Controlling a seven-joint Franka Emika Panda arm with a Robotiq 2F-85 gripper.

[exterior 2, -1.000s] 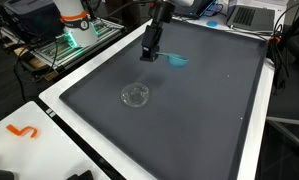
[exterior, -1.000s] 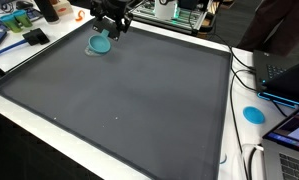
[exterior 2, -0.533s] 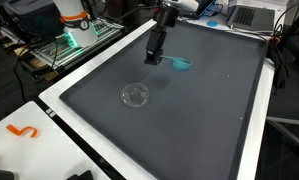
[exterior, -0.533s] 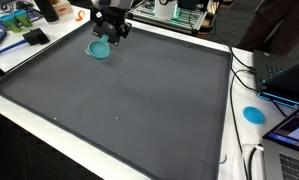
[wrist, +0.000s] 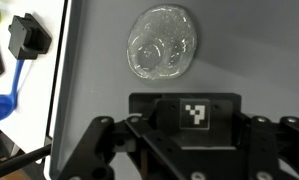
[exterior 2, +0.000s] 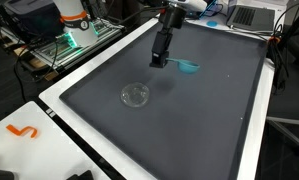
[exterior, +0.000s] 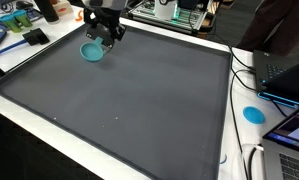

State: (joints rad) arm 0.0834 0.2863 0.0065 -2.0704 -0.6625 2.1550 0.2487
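the gripper [exterior: 105,40] hangs fingers-down over the far corner of the dark grey mat [exterior: 139,105], with a small blue scoop [exterior: 92,51] that hangs from the fingers, well above the mat. it looks as if the fingers meet the scoop at its short handle, with the bowl out to the side, though the wrist view cuts the fingertips off. a clear dish [exterior 2: 136,95] lies flat nearer the middle of the mat, well apart from the blue scoop. a black block [wrist: 27,38] rests just off the mat's edge.
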